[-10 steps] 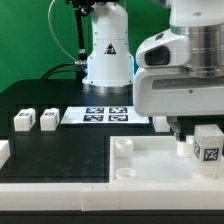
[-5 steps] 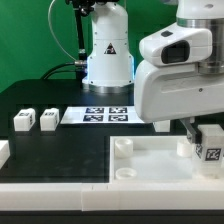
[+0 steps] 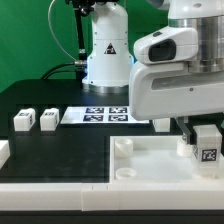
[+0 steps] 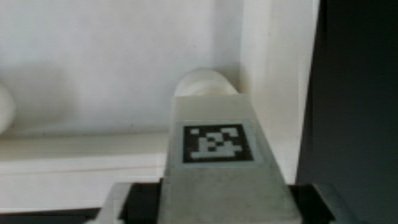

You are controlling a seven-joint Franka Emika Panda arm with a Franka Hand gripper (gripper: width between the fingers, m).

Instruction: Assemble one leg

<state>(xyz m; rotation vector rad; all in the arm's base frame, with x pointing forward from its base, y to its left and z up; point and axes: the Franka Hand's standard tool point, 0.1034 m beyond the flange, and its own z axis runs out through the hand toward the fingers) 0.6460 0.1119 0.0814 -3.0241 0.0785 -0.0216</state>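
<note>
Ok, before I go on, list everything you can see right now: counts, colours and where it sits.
held leg: one, white with a black-and-white tag, at the tabletop's near corner on the exterior view's right.
loose legs: two, white, side by side on the table, on the exterior view's left of the marker board.
tabletop: one, white, at the front, with round corner sockets.
marker board: one, white with four black tags, flat in front of the robot base.
cut-off block: one, white, at the exterior view's left edge; cannot tell what it is.
table: one, black.
robot base: one, white, at the back.
hand: one, white with dark fingers, shut on the held leg.
</note>
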